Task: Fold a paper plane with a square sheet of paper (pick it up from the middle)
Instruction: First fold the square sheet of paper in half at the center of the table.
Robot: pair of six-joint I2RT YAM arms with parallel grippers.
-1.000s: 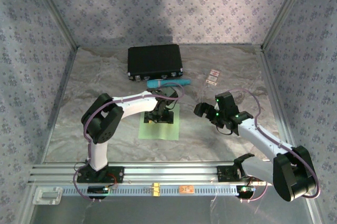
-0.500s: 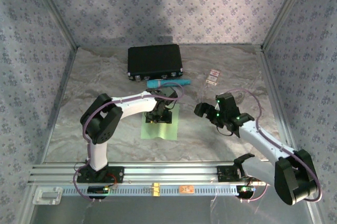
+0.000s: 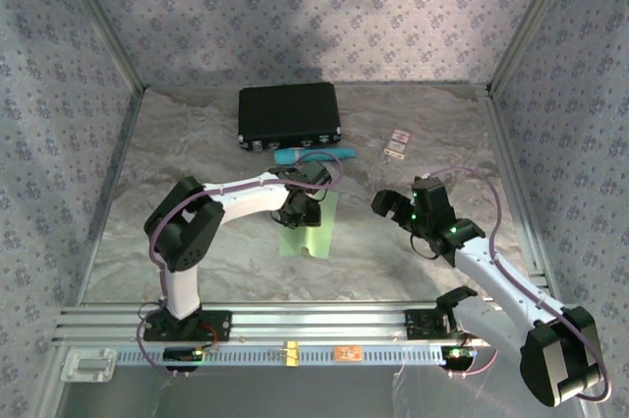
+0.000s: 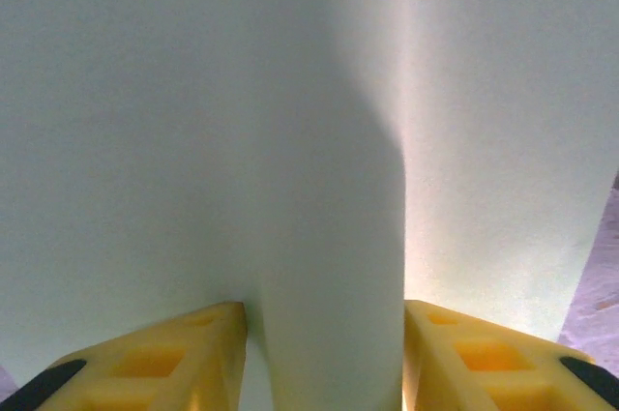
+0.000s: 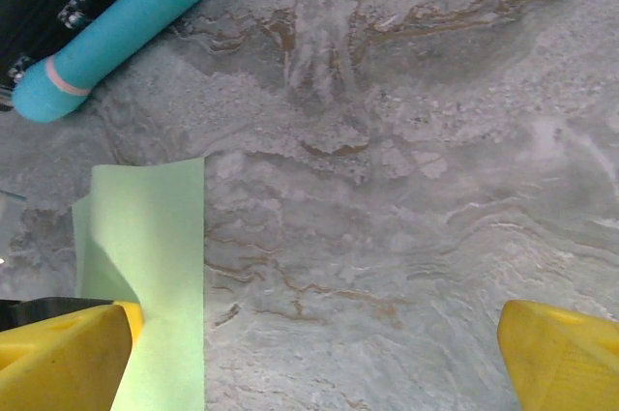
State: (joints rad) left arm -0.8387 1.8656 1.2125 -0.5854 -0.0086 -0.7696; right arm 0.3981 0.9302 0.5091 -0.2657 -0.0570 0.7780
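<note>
One square sheet of paper [image 3: 313, 229] seen mid-frame from top, buckled narrow, left gripper [image 3: 298, 209] set at its 11 o'clock; right gripper [image 3: 385, 204] placed apart at 3 o'clock. Left wrist: raised paper ridge pinched between part-closed fingers [image 4: 164, 363]. Right wrist: jaws spread wide, nothing held; sheet at 8 o'clock.

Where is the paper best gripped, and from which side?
At the ridge along its middle, from above. The paper is thin, with edges low on the table, hard to pinch; the left wrist view shows its middle buckled up into a ridge, and the left claw has a finger on each side of it.
</note>
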